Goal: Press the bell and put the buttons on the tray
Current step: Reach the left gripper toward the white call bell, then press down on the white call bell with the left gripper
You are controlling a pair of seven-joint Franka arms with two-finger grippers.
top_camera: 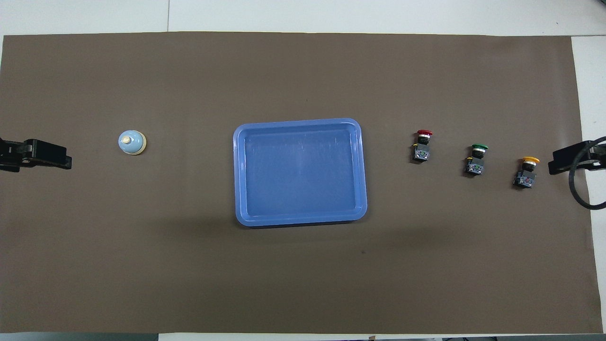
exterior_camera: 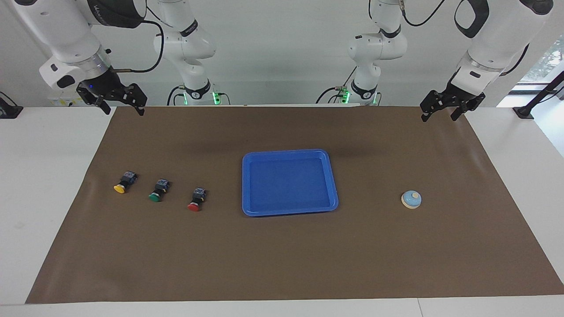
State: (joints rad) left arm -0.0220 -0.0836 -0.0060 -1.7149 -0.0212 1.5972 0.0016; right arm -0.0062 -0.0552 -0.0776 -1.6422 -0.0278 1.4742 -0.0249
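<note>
The blue tray [exterior_camera: 246,185] [top_camera: 239,175] lies empty at the middle of the brown mat. The bell [exterior_camera: 411,199] [top_camera: 131,142] stands toward the left arm's end. The yellow button [exterior_camera: 122,182] [top_camera: 527,170], the green button [exterior_camera: 158,190] [top_camera: 476,158] and the red button [exterior_camera: 196,200] [top_camera: 421,145] lie on their sides in a row toward the right arm's end. My left gripper [exterior_camera: 439,118] [top_camera: 66,161] hangs open and empty over the middle of the mat's left edge. My right gripper [exterior_camera: 124,112] [top_camera: 555,166] hangs open and empty over the middle of the mat's right edge.
A brown mat [exterior_camera: 282,255] covers most of the white table [exterior_camera: 44,176]. A black cable loop [top_camera: 580,189] hangs by the right gripper in the overhead view. The two arms' bases [exterior_camera: 194,88] stand along the table's robot edge.
</note>
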